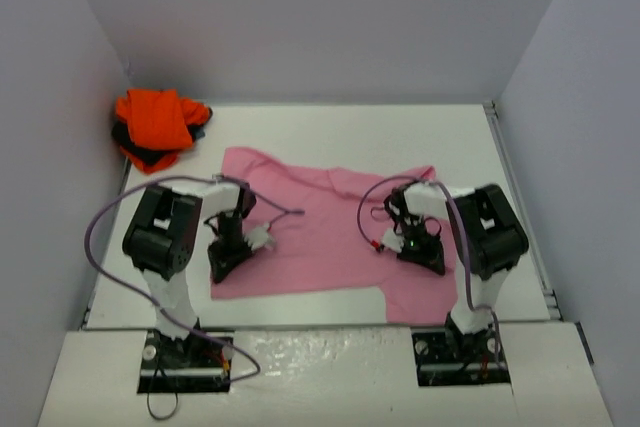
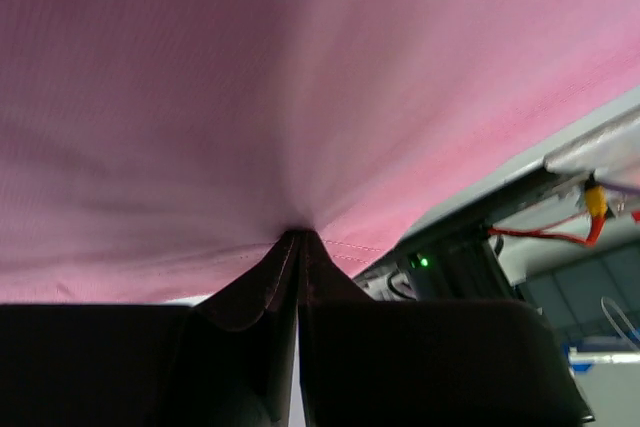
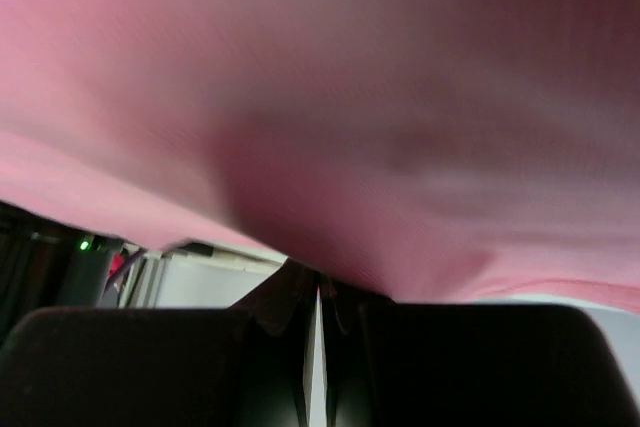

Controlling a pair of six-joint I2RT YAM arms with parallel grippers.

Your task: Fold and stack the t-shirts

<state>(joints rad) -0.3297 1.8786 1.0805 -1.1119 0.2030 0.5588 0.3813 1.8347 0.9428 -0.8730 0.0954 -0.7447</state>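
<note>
The dark shirt (image 1: 148,155) lies mostly hidden beneath the orange shirt (image 1: 158,119).

The bench (image 1: 340,127) is a flat white top with a slight sheen, boxed in on three sides by plain pale grey panels. The back wall (image 1: 320,17) stands straight across the far edge, while the left wall (image 1: 50,117) and the right wall (image 1: 590,147) run forward along the sides. A thin metal rail (image 1: 520,197) follows the bench's right edge from the back corner toward the front. Across the near side lies a white front board (image 1: 330,372), scuffed and mottled, up against the bench.
</note>
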